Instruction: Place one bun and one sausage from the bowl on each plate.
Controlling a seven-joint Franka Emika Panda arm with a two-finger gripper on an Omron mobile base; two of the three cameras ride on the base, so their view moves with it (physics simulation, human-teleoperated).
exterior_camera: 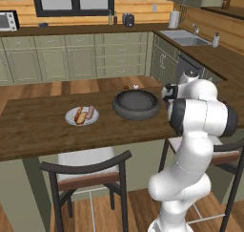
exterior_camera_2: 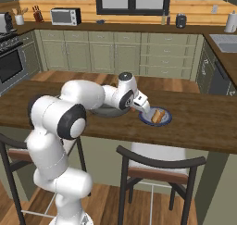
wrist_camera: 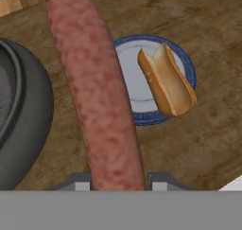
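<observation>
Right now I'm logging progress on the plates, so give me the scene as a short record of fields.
gripper: gripper shut on sausage, above the counter
blue-rimmed plate: blue-rimmed plate holds one bun, no sausage yet
pale plate: pale plate already holds a bun and a sausage
bowl: bowl between the plates, looks empty
left to do: set the held sausage on the blue-rimmed plate

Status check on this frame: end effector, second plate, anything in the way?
End effector shut on sausage. Blue plate holds bun, awaiting sausage. White plate already filled. Path clear.
</observation>
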